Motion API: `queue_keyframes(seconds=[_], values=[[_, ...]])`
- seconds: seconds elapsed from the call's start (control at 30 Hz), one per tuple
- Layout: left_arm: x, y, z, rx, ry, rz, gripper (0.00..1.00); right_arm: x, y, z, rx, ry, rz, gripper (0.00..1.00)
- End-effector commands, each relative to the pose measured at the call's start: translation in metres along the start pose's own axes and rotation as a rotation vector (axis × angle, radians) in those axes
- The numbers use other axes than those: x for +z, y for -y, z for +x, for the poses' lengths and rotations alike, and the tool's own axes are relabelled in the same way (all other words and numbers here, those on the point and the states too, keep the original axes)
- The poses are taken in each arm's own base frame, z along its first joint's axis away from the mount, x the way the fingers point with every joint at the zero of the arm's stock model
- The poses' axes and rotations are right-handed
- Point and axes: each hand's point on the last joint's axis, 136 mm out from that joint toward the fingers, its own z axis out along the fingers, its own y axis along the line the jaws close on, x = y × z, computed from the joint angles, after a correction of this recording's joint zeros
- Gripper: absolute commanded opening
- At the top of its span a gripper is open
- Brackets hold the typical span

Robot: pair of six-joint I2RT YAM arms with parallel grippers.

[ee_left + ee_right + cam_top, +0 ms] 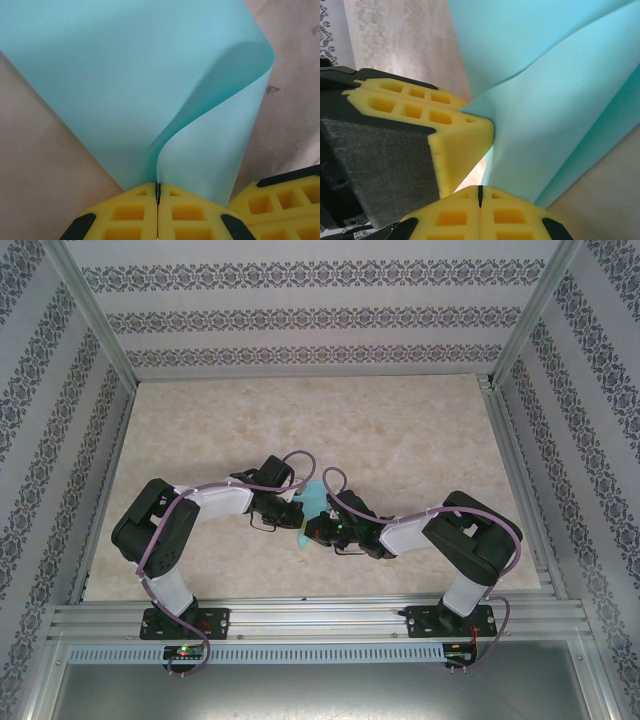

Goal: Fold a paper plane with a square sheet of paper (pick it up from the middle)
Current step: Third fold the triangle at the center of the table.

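The turquoise square sheet of paper (313, 502) hangs bent between my two grippers over the middle of the table. In the left wrist view the paper (125, 75) curls up and away, one edge running straight into the slit of my left gripper (158, 189), which is shut on it. My right gripper (480, 190) is shut too, and the paper (560, 100) comes down to its tips, its left edge meeting the slit. The left gripper's yellow finger (455, 135) presses against the sheet just above. From above, the left gripper (298, 512) and right gripper (318, 530) nearly touch.
The beige marbled table (400, 430) stretches away behind the arms. Patterned walls and aluminium posts close it in on three sides, and a metal rail (320, 615) runs along the near edge. A yellow finger of the right gripper (285, 200) sits close beside the left one.
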Motion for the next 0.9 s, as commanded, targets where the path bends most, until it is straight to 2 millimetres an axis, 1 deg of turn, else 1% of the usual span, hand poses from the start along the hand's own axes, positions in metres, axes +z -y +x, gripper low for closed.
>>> queue_keyframes(seconds=[0.0,0.07,0.17,0.27,0.3,0.4,0.47,0.57,0.63,0.87], values=[[0.01,-0.014,0.02,-0.007,-0.081,-0.059,0.08,0.002,0.023,-0.002,0.02,0.017,0.059,0.03],[0.011,-0.014,0.02,-0.006,-0.081,-0.059,0.08,0.005,0.027,-0.001,0.023,0.01,0.063,0.03],[0.011,-0.015,0.02,-0.004,-0.086,-0.061,0.08,0.01,0.026,-0.001,0.023,-0.001,0.054,0.04],[0.012,-0.017,0.02,-0.003,-0.087,-0.07,0.07,0.011,0.031,-0.001,0.048,0.003,0.053,0.04],[0.012,-0.017,0.021,-0.004,-0.087,-0.073,0.08,0.009,0.029,-0.001,0.054,0.009,0.04,0.04],[0.012,-0.018,0.022,-0.004,-0.091,-0.078,0.07,-0.002,0.01,-0.006,0.037,0.026,-0.007,0.05],[0.011,-0.018,0.021,-0.005,-0.088,-0.079,0.07,-0.013,0.001,-0.012,0.007,0.048,0.001,0.05],[0.011,-0.017,0.02,-0.004,-0.084,-0.076,0.07,-0.024,-0.005,-0.022,-0.034,0.071,0.022,0.05],[0.011,-0.017,0.02,-0.004,-0.085,-0.074,0.07,-0.025,-0.006,-0.027,-0.032,0.074,0.016,0.05],[0.011,-0.016,0.02,-0.002,-0.085,-0.07,0.07,-0.014,-0.002,-0.04,-0.01,0.075,0.01,0.05]])
